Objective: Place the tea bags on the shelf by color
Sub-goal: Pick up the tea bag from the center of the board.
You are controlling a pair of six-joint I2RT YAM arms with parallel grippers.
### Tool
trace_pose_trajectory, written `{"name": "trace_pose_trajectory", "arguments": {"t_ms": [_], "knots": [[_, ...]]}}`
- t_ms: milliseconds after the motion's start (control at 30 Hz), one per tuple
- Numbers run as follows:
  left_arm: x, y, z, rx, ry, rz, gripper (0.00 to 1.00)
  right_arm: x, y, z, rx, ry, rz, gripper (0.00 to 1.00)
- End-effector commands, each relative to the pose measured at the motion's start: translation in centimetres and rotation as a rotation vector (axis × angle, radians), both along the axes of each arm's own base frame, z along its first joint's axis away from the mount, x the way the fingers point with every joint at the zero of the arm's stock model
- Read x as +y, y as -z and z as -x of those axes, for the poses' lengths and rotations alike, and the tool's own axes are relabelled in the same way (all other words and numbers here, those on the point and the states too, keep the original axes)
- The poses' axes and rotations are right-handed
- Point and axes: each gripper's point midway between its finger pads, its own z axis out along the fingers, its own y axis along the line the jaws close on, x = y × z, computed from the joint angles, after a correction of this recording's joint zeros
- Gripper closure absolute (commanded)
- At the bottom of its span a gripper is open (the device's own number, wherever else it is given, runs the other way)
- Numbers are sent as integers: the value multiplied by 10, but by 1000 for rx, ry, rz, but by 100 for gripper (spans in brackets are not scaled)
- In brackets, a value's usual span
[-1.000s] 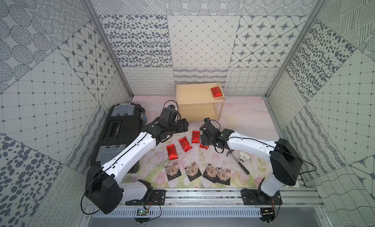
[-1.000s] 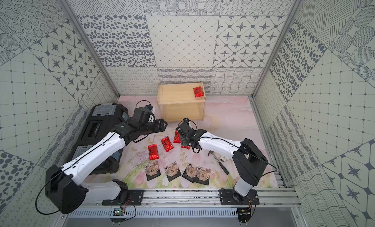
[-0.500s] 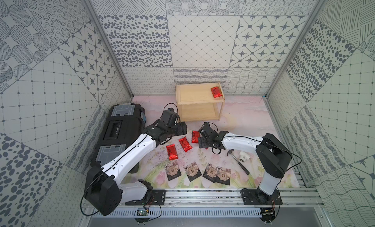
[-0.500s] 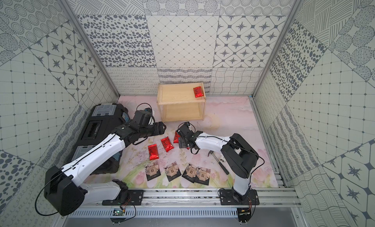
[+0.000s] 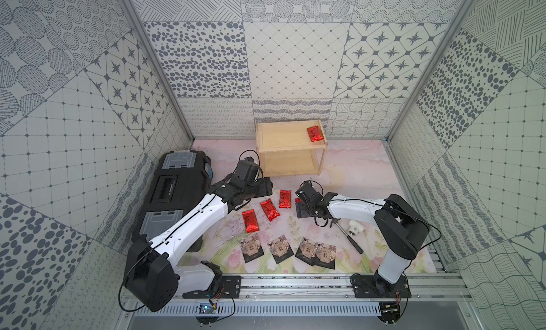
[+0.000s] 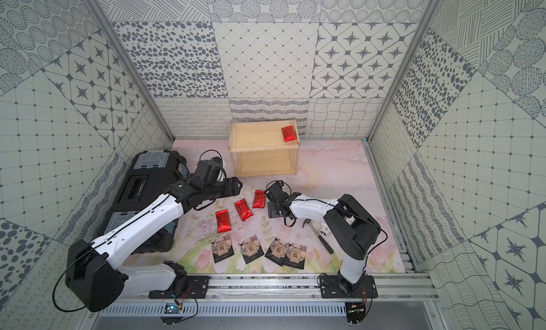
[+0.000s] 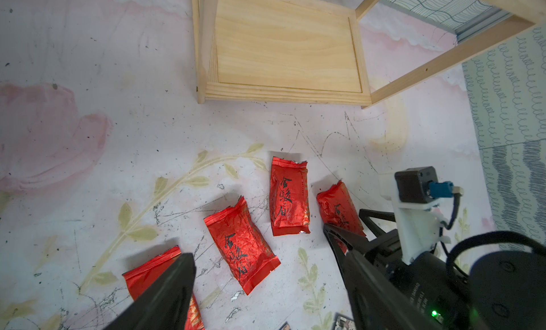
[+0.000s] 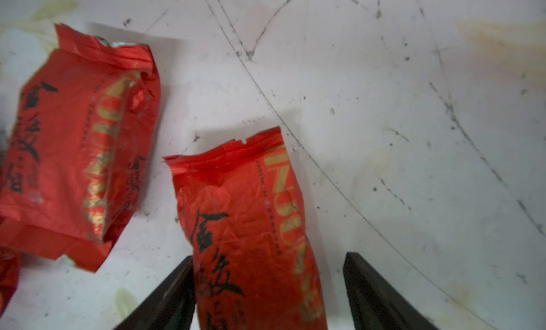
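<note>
I watch the pale, planed-wood shelf (image 5: 283,136) at the bench's (image 5: 354,166) far edge, one crinkled red foil packet (image 5: 314,134) on its top right corner. Four flat dark sachets (image 5: 280,248) line the near edge. My left tool (image 7: 257,243) hangs wide beside three packets (image 5: 270,210). The top views hide what the right wrist view shows: my right tool (image 8: 267,256) wide astride a fourth packet (image 8: 248,225).

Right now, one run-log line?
right jaws: open, astride shiny red foil packet | left jaws: open, empty | pale wooden shelf: one red packet on top tier | dark square sachets: four unplaced

Red packet (image 8: 251,225) between spread jaws
</note>
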Motion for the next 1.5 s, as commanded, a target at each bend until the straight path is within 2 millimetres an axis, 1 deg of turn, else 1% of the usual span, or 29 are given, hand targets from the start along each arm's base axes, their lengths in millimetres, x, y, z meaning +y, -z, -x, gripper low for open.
{"name": "trace_pose_trajectory", "arguments": {"t_ms": [0, 233, 300, 400, 500, 733, 900, 1067, 1300, 1400, 1467], "knots": [[-4, -2, -2, -6, 4, 18, 16, 9, -19, -4, -38, -47, -47, 19], [-4, -3, -2, -8, 1, 16, 17, 12, -12, -10, 14, -190, -47, 18], [-3, -3, -2, -8, 1, 14, 17, 14, -13, -13, 10, -228, -43, 18], [-3, -2, -3, -7, 0, 14, 16, 19, -11, -13, 16, -260, -40, 19], [-3, -2, -3, -6, -1, 12, 17, 21, -4, -15, 30, -265, -32, 20], [-3, 0, -3, -5, -2, 8, 16, 17, 13, -17, 52, -239, 1, 31], [-3, 2, -3, 1, -2, 7, 17, 13, 13, -18, 43, -213, 1, 39], [-3, 0, -3, -1, -4, 8, 17, 10, 2, -18, 16, -189, -8, 45], [-2, -5, -3, -13, -10, 18, 16, -1, -18, -16, -11, -141, -10, 47], [-3, -9, -2, -19, -9, 28, 17, -8, -35, -13, -30, -117, -10, 47], [-3, -13, -1, -27, -9, 35, 16, -11, -57, -12, -57, -100, -25, 47]]}}
